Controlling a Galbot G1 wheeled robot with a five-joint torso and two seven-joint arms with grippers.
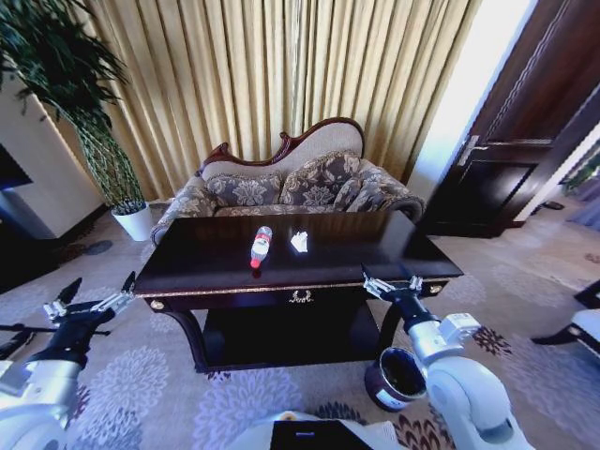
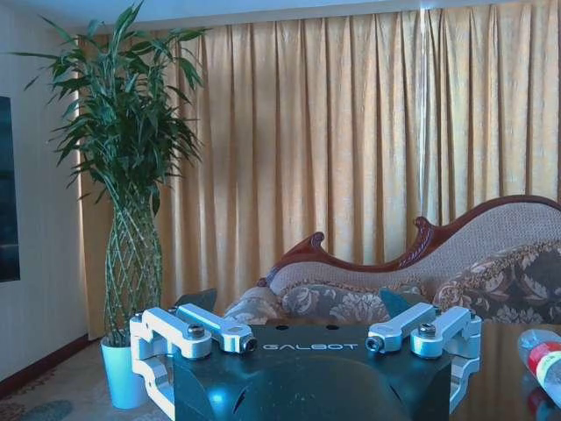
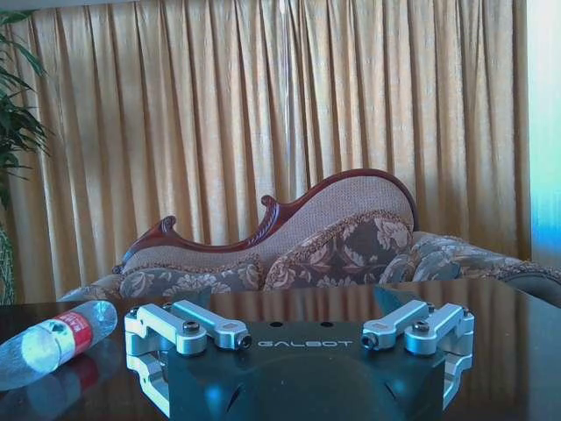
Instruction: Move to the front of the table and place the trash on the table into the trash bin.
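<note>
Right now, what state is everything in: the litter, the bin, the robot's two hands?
bottle: lying on its side on the table, capped, untouched.
crumpled paper: resting on the tabletop beside the bottle, apart from it.
trash bin: upright on the carpet by the table's front right leg, open-topped.
left hand: open, holding nothing, off the table's left front corner.
right hand: open, holding nothing, at the table's front edge.

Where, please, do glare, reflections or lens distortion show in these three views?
Head view: glare whitens the wall beside the door, and the door frame bows at the edge. Right wrist view: a bright strip washes out one edge, and the glossy table mirrors the bottle. Left wrist view: light shows in a thin slit between the curtains.
</note>
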